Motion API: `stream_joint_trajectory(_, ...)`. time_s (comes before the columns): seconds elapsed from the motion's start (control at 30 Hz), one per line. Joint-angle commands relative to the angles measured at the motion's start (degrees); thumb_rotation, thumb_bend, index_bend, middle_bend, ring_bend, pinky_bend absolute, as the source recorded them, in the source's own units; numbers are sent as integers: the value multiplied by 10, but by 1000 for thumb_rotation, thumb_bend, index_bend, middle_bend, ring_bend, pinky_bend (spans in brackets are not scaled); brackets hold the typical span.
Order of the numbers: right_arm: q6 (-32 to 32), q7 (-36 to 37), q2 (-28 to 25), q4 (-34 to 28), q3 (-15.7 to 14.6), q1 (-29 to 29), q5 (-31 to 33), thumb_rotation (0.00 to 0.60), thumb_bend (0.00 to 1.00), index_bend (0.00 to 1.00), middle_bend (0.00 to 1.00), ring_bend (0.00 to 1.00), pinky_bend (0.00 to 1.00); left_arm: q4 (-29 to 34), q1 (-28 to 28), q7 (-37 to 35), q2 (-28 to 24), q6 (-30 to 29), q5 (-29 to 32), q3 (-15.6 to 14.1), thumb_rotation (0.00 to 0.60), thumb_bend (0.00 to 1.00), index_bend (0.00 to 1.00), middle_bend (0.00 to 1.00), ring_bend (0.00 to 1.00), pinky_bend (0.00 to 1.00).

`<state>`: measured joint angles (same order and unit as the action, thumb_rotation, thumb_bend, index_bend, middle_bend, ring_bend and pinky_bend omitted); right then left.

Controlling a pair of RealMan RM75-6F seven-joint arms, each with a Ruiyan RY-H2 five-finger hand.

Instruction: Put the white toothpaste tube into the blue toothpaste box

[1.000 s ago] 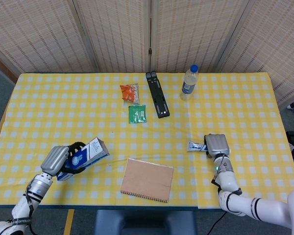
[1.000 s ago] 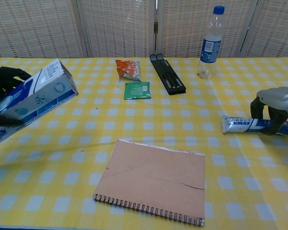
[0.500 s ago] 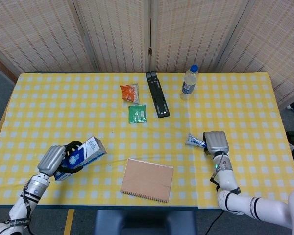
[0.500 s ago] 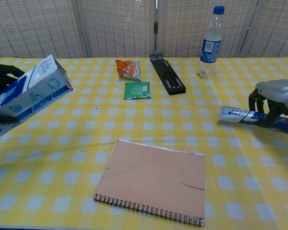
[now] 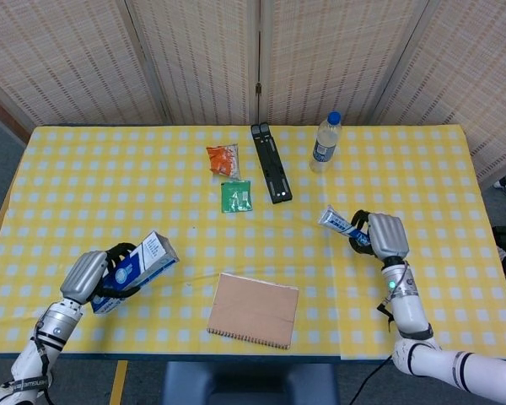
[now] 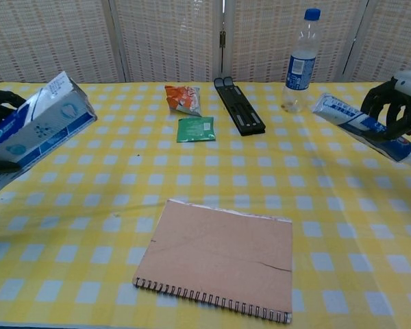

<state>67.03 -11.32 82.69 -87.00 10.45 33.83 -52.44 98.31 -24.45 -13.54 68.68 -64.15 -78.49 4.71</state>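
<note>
The blue-and-white cardboard toothpaste box [image 5: 140,261] is gripped in the left hand [image 5: 86,276] above the worktop's [image 5: 84,186] left front, its long axis tilted up toward the centre; whether anything is inside cannot be told. The white toothpaste tube [image 6: 364,129] is lifted off the yellow checked cloth, flat end pointing up-left, with the right hand's [image 5: 386,236] fingers [image 6: 383,110] wrapped around its lower half.

Lifted tube [image 5: 341,225], tilted blue box [image 5: 137,268]
</note>
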Motion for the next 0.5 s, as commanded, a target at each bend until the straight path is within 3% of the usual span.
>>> stream_joint_trajectory(0.03,51,119,-18,-12,33,-39,-97,600,369,680,553,584,614,3,-2,-14,1,9,6,2,600,211,356,531,567,596)
stream_joint_trajectory(0.33,71,275,-40,-89,75,-56,-168,600,369,680,552,586,614,-11,12,-48,34,-37,-28,6,600,211,357,531,571,598)
stream_joint_trajectory(0.5,109,325,-14,-101,99,-52,-214,600,370,680,553,586,614,4,8,-78,35,-28,-39,3,600,212,356,531,571,598)
